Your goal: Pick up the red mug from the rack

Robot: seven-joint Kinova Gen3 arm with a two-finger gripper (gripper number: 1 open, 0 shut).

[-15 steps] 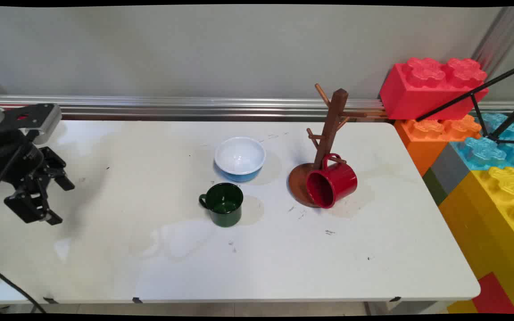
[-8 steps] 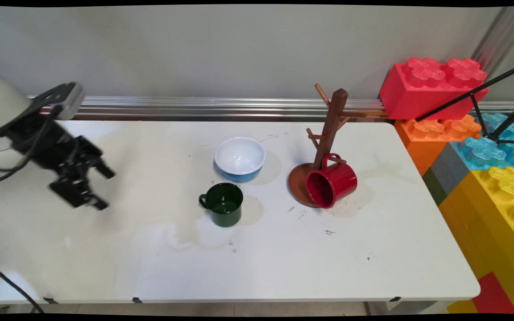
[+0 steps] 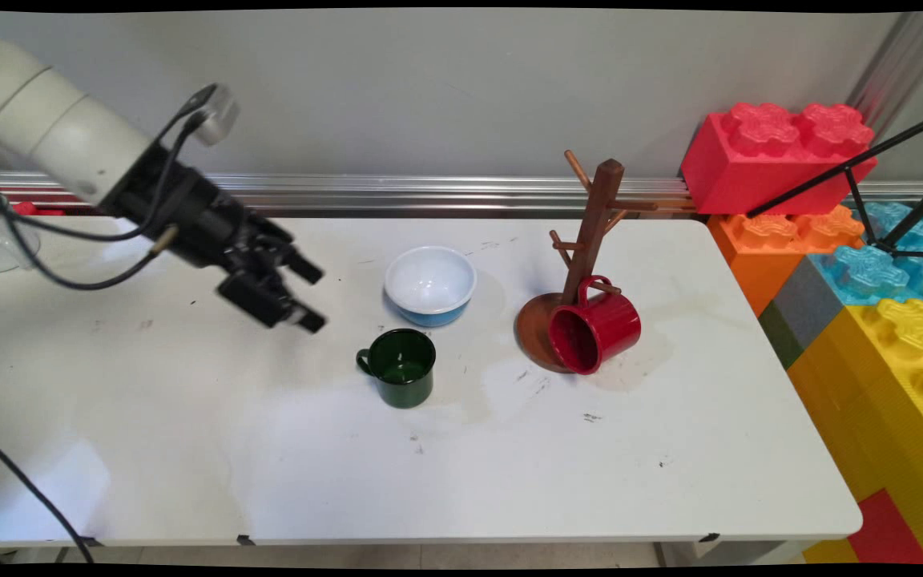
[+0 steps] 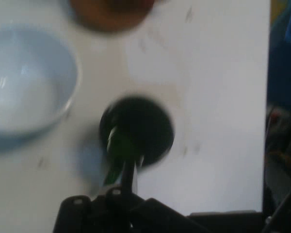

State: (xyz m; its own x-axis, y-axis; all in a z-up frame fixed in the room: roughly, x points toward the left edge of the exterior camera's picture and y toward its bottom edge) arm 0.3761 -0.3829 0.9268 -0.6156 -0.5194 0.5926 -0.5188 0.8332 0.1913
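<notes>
The gripper (image 3: 311, 298) hangs above the left half of the white table (image 3: 189, 449), tilted down toward the right, and its two black fingers (image 3: 302, 270) stand apart with an empty gap between them, so it holds nothing. The thing nearest to it is the green mug (image 3: 400, 367), which stands upright on the table a little to the right and nearer to the camera, with its handle pointing left toward the gripper; the two are near but do not touch. In the hand view the same green mug (image 4: 137, 130) sits near the middle of the picture, seen from above as a dark round opening, just past the black linkage. Behind the mug, closer to the wall, stands a white bowl with a blue outside (image 3: 430, 284), upright; it appears also at the left in the hand view (image 4: 26, 90). To the right is a brown wooden mug tree (image 3: 592, 232) on a round base, leaning slightly, and a red mug (image 3: 596, 328) hangs by its handle from a low peg, its mouth facing down and left. Big toy bricks (image 3: 774, 156) in red, orange, blue and yellow are stacked beside the right end of the table.
</notes>
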